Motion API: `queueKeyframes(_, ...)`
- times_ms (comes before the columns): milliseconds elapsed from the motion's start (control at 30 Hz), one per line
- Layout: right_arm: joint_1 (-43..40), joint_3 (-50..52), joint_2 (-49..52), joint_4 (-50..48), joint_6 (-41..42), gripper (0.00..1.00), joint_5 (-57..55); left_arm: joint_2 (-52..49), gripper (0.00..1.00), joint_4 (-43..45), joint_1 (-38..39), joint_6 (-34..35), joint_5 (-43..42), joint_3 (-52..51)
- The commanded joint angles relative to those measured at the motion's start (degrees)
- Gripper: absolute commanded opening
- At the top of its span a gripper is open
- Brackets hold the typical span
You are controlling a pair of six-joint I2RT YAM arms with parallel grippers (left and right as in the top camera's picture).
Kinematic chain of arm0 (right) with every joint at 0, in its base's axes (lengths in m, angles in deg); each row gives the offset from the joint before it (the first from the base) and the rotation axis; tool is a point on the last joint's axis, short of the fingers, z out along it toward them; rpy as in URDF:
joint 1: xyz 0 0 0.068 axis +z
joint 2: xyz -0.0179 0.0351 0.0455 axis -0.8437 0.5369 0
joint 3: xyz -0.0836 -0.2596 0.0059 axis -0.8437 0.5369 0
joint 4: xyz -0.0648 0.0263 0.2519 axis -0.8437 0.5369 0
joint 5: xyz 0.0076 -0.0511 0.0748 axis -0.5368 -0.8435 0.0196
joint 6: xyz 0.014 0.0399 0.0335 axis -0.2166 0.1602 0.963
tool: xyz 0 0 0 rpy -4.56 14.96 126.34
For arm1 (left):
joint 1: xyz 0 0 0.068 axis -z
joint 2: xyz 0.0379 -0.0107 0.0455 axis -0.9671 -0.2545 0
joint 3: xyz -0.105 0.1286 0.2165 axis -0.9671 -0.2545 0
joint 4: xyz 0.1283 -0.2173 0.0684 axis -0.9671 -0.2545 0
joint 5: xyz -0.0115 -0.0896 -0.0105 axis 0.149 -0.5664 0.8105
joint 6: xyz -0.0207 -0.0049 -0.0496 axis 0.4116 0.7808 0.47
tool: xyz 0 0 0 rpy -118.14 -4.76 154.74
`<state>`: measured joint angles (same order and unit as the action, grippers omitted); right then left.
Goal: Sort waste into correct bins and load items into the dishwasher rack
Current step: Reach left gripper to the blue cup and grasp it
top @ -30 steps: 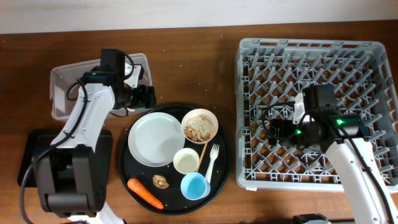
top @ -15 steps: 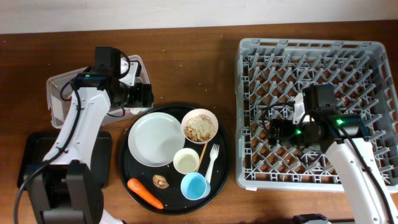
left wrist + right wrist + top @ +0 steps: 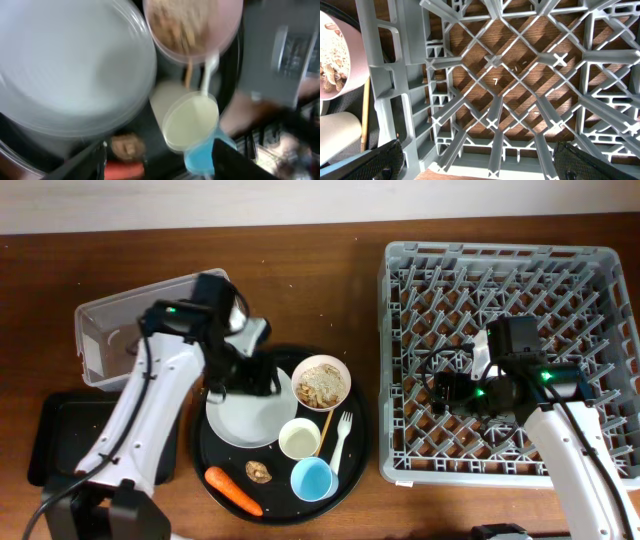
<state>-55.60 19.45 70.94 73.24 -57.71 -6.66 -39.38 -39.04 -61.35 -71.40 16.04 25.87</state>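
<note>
Over the round black tray (image 3: 358, 455), your left gripper (image 3: 256, 374) hovers at the white plate (image 3: 240, 418), jaws apart and seemingly empty, though the wrist view is blurred. Your right gripper (image 3: 445, 390) hangs released over the grey dishwasher rack (image 3: 510, 260). The carrot (image 3: 233, 490) lies on the tray near the brown lump (image 3: 259, 471).
</note>
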Motion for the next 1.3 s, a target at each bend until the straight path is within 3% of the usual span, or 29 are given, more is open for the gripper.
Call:
queueKeyframes(0,0.26,-0.81,-0.11,0.68,-0.37,0.98,-0.55,0.92,0.67,-3.63,3.78,0.17,0.42,-0.15)
queueKeyframes(133,0.26,-0.79,-0.11,1.66,-0.37,0.98,-0.55,0.92,0.67,-1.42,7.32,2.36,4.26,-4.13)
queueKeyframes(367,0.26,-0.79,-0.11,2.60,-0.37,0.98,-0.55,0.83,0.68,8.37,9.73,3.23,3.06,-13.62)
queueKeyframes(533,0.26,-0.79,-0.11,2.64,-0.37,0.98,-0.57,1.27,0.67,7.85,9.70,3.23,2.10,-13.66)
queueKeyframes(700,0.26,-0.79,-0.11,3.02,-0.39,0.98,-0.57,5.42,0.66,1.86,9.73,3.21,-3.96,-13.68)
queueKeyframes(867,0.26,-0.79,-0.11,3.02,-0.37,0.98,-0.57,7.63,0.66,-2.91,11.39,3.23,-4.13,-14.38)
queueKeyframes(1067,0.26,-0.79,-0.11,3.28,-0.37,0.98,-0.55,7.63,0.66,5.46,18.43,7.56,-6.19,-22.38)
queueKeyframes(1267,0.26,-0.79,-0.11,3.30,-0.37,0.99,-0.55,7.61,0.66,10.03,19.71,8.98,-4.46,-27.02)
